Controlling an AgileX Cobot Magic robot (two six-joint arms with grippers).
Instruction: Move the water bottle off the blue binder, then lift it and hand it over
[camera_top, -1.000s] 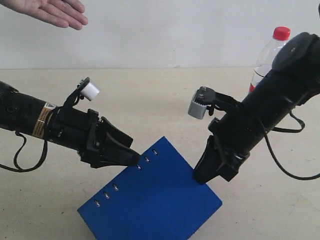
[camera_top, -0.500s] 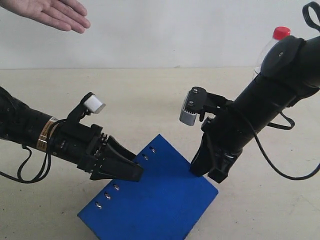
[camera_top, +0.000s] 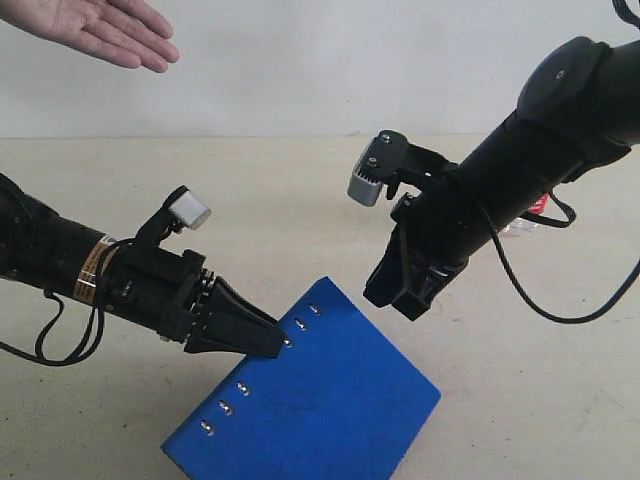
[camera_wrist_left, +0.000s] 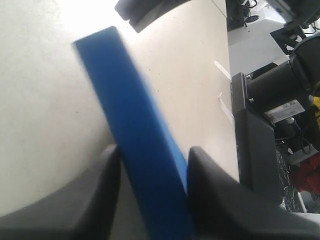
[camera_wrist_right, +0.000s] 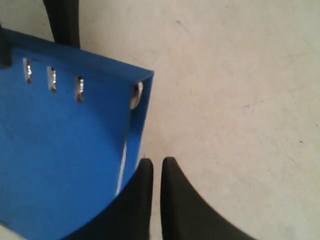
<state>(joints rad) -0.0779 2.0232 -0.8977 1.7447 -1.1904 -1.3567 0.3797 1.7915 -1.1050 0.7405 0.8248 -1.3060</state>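
The blue binder (camera_top: 340, 400) lies tilted on the table, its riveted spine side raised. My left gripper (camera_top: 272, 342) is shut on that spine edge, and the left wrist view shows the blue edge (camera_wrist_left: 135, 135) held between both fingers. My right gripper (camera_top: 395, 297) hangs shut and empty above the binder's far corner. In the right wrist view its fingertips (camera_wrist_right: 161, 162) sit beside the binder (camera_wrist_right: 65, 145) over bare table. Of the water bottle (camera_top: 518, 228), only a scrap of clear plastic and red shows low behind the right arm, off the binder.
An open human hand (camera_top: 100, 30) is held out palm up at the top left. A pale wall runs behind the beige table (camera_top: 300, 200). Cables hang from both arms.
The left jaws have closed on the binder's spine. The right arm has risen and swung left. The bottle, upright at the back right before, is now mostly hidden behind the right arm.
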